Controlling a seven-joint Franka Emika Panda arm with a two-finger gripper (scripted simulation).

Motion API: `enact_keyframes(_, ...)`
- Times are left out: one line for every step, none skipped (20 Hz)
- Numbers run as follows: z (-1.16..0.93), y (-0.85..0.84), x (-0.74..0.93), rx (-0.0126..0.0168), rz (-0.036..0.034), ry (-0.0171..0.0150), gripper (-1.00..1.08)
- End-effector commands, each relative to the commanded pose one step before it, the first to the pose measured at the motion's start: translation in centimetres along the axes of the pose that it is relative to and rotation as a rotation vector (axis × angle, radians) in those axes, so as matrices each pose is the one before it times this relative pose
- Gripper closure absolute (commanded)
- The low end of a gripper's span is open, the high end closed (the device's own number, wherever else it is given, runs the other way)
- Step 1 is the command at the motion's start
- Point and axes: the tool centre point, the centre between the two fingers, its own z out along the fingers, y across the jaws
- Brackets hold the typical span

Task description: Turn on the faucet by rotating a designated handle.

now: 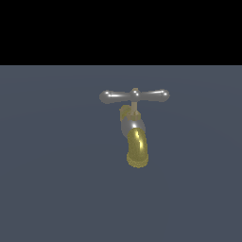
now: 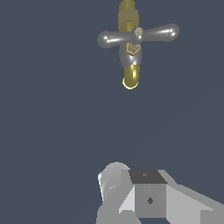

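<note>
The faucet (image 1: 133,127) stands on the dark floor with a grey-silver body and a curved brass-gold spout (image 1: 137,149) pointing down and toward the camera. The handle (image 1: 134,96), a slim silver crossbar with bulbous ends and a small brass centre knob, lies level on a thin stem. The wrist view shows the faucet (image 2: 131,52) from above, with the handle (image 2: 138,35) across it. Grey parts of my gripper (image 2: 142,192) show in the wrist view, well apart from the faucet. I cannot tell how its jaws stand. The gripper does not show in the exterior view.
A flat dark blue-grey floor (image 1: 56,179) surrounds the faucet. A black band (image 1: 121,28) fills the top of the exterior view.
</note>
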Motion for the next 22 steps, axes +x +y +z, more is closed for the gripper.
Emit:
enact_keyframes(0.000, 0.001, 0.000, 0.00000, 0.00000, 0.00000, 1.08)
enact_keyframes(0.009, 0.004, 0.000, -0.00005, -0.00069, 0.00002, 1.08)
enact_keyframes(0.027, 0.031, 0.003, -0.00006, -0.00154, 0.00003, 1.08)
enact_keyframes(0.045, 0.044, 0.004, -0.00012, -0.00284, 0.00005, 1.08)
enact_keyframes(0.063, 0.064, 0.006, -0.00017, -0.00390, 0.00007, 1.08)
enact_keyframes(0.081, 0.081, 0.007, -0.00022, -0.00507, 0.00009, 1.08)
enact_keyframes(0.099, 0.100, 0.009, -0.00027, -0.00617, 0.00011, 1.08)
enact_keyframes(0.118, 0.119, 0.011, -0.00031, -0.00730, 0.00013, 1.08)
enact_keyframes(0.136, 0.136, 0.013, -0.00036, -0.00845, 0.00015, 1.08)
enact_keyframes(0.154, 0.155, 0.014, -0.00041, -0.00958, 0.00017, 1.08)
enact_keyframes(0.172, 0.174, 0.016, -0.00046, -0.01069, 0.00019, 1.08)
enact_keyframes(0.190, 0.192, 0.018, -0.00051, -0.01183, 0.00021, 1.08)
enact_keyframes(0.209, 0.210, 0.020, -0.00057, -0.01298, 0.00023, 1.08)
enact_keyframes(0.227, 0.229, 0.022, -0.00062, -0.01410, 0.00025, 1.08)
enact_keyframes(0.245, 0.248, 0.024, -0.00067, -0.01525, 0.00027, 1.08)
enact_keyframes(0.264, 0.266, 0.026, -0.00072, -0.01640, 0.00030, 1.08)
enact_keyframes(0.282, 0.286, 0.028, -0.00078, -0.01753, 0.00032, 1.08)
enact_keyframes(0.300, 0.305, 0.030, -0.00083, -0.01867, 0.00034, 1.08)
enact_keyframes(0.319, 0.323, 0.032, -0.00089, -0.01984, 0.00036, 1.08)
enact_keyframes(0.338, 0.343, 0.034, -0.00094, -0.02099, 0.00039, 1.08)
enact_keyframes(0.355, 0.361, 0.036, -0.00100, -0.02207, 0.00041, 1.08)
enact_keyframes(0.362, 0.368, 0.037, -0.00102, -0.02248, 0.00042, 1.08)
